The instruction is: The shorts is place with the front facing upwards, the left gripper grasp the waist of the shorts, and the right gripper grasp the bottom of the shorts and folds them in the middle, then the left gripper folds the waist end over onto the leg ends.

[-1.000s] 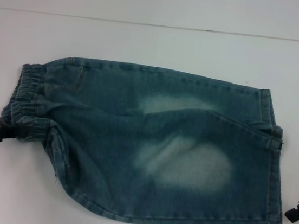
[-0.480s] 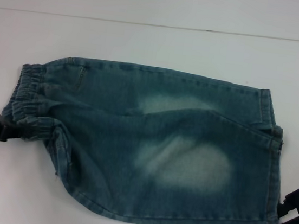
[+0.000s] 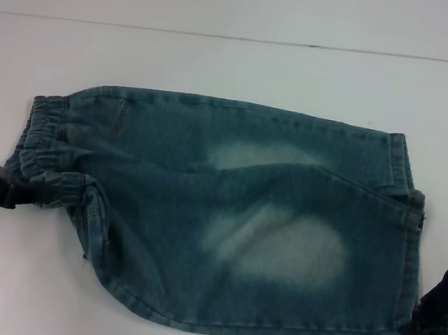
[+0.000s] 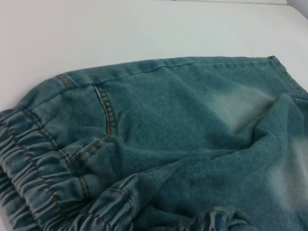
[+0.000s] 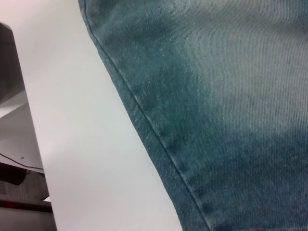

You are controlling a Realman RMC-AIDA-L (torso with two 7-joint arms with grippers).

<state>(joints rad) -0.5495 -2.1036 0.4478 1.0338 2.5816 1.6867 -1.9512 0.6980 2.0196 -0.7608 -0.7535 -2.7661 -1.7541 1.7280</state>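
Note:
The shorts [image 3: 227, 209] lie flat on the white table, blue-green denim with pale bleached patches. The ruffled waist of the shorts [image 3: 44, 137] is at the left and the stitched bottom of the shorts [image 3: 412, 264] at the right. My left gripper [image 3: 9, 188] is at the near corner of the waist, and the band is drawn to a point into it. My right gripper [image 3: 426, 323] touches the near corner of the leg ends. The left wrist view shows the elastic waist [image 4: 33, 168] close up. The right wrist view shows a stitched edge of the shorts [image 5: 159, 139].
The white table [image 3: 237, 63] stretches beyond the shorts to a far edge line. In the right wrist view the table's edge [image 5: 33, 144] runs close by, with dark floor and equipment past it.
My right gripper has moved in from the right to the near corner of the leg hems. The left gripper has shifted slightly inward, bunching the waist corner.

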